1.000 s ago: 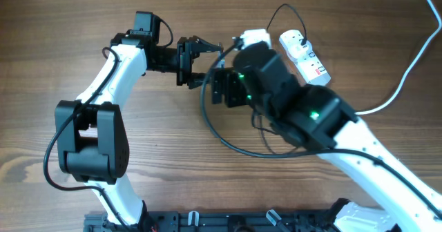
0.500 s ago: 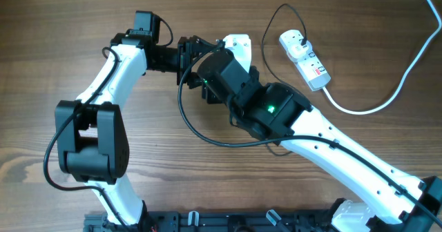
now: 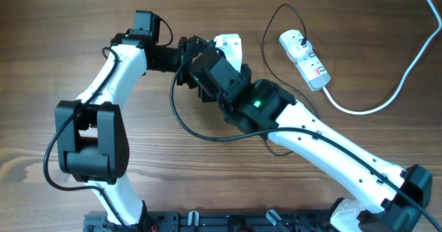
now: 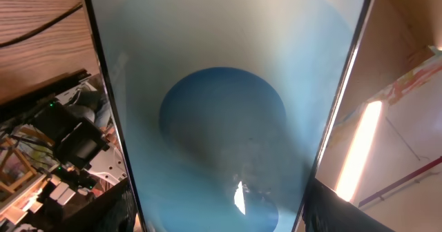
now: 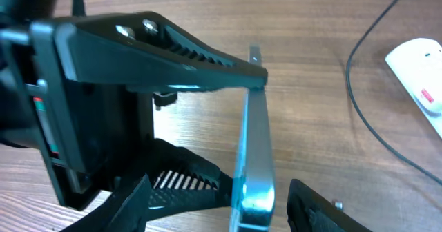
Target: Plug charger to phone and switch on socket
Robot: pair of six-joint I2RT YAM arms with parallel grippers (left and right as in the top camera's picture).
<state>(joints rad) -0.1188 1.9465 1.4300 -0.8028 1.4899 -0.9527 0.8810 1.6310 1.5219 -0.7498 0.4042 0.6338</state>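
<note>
My left gripper [image 3: 188,54] is clenched on the phone [image 4: 228,121], gripping it across its width, and the blue screen fills the left wrist view. My right arm [image 3: 311,132] reaches across the table [image 3: 62,18] to meet it. The right gripper [image 5: 224,194] is spread wide, its fingers either side of the phone's thin edge, with bare wood showing between one finger [image 5: 324,208] and the glass. The charger [image 3: 200,133], a thin black cable, runs from the socket [image 3: 306,56] on the far right of the table, loops toward me and passes under my right arm. I cannot tell where its tip lies. The socket's white cord [image 3: 407,73] trails off toward the right edge.
</note>
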